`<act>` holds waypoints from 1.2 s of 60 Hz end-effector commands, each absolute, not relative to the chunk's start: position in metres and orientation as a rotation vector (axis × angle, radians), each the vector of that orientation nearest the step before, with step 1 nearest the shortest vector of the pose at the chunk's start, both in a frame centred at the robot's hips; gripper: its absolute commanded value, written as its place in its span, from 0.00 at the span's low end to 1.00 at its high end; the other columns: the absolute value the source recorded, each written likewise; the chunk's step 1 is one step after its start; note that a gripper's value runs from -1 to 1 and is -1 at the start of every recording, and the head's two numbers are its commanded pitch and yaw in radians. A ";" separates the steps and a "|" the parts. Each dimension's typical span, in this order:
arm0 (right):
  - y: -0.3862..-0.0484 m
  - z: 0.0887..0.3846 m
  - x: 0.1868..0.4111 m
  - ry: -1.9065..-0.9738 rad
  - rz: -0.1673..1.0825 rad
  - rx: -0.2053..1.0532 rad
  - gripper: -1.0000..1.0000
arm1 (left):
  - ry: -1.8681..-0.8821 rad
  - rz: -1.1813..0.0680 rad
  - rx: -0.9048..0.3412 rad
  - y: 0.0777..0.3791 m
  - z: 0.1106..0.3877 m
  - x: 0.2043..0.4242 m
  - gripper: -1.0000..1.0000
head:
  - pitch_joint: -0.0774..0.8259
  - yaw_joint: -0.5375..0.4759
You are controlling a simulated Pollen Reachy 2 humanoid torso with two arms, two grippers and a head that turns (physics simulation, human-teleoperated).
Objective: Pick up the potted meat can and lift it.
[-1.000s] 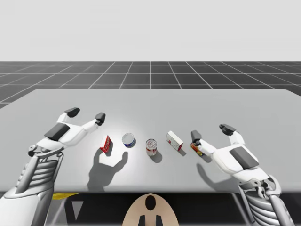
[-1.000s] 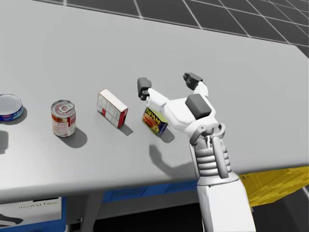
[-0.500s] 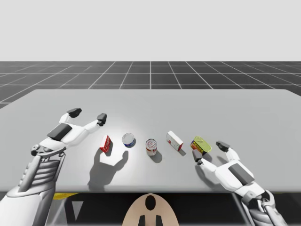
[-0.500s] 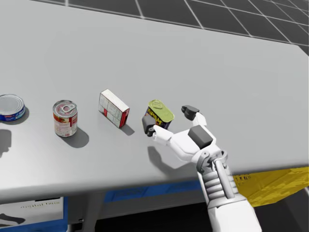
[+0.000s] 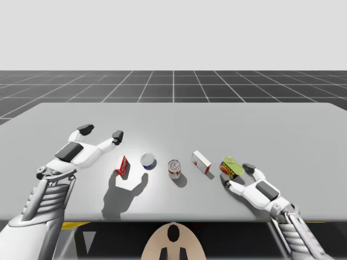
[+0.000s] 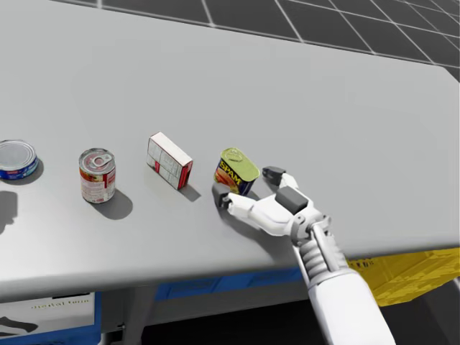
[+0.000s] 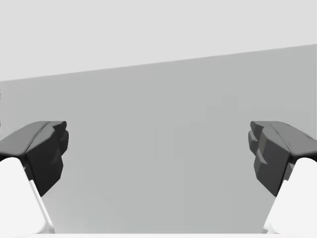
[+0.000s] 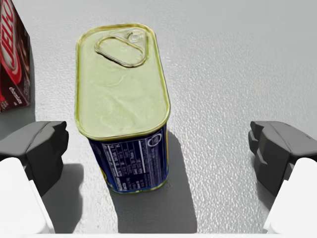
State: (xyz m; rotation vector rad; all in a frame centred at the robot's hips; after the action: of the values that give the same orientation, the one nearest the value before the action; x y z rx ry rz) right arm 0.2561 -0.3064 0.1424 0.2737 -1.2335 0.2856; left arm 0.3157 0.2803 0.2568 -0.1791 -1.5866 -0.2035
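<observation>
Released, the right gripper (image 5: 237, 176) straddles the upright blue oblong tin (image 8: 121, 94) with pale-green ring-pull lid near the grey counter's (image 5: 271, 130) front edge; it should centre on it before clenching

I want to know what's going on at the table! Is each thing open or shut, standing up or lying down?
Blue oblong potted meat can: upright, lid sealed, not gripped.
Right end effector: open, one finger on each side of that can.
Left end effector: open, empty.
White and red box: closed, standing on its narrow edge.
Red and white round can: upright, sealed.
Flat blue round can: upright, sealed.
Small red box: closed.
</observation>
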 end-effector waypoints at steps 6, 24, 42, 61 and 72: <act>-0.297 0.143 0.274 -1.223 0.320 0.320 0.00 | -1.589 -0.206 -0.169 0.280 0.256 0.316 0.00 | 0.89 0.16; -0.288 0.140 0.273 -1.276 0.342 0.242 1.00 | -1.594 -0.209 -0.165 0.280 0.257 0.316 0.00 | 0.88 0.15; -0.289 0.139 0.270 -1.278 0.347 0.250 1.00 | -1.595 -0.213 -0.163 0.279 0.256 0.316 0.00 | 0.59 0.13; -0.285 0.169 0.262 -1.338 0.334 0.284 1.00 | -1.594 -0.209 -0.162 0.280 0.257 0.315 0.00 | 0.43 0.09; -0.278 0.229 0.253 -1.445 0.334 0.279 1.00 | -1.594 -0.202 -0.163 0.281 0.258 0.315 0.00 | 0.42 0.09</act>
State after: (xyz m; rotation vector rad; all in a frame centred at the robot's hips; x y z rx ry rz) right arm 0.2519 -0.2841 0.1743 0.2837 -1.3099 0.3210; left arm 0.3153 0.2801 0.2570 -0.1626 -1.5934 -0.2058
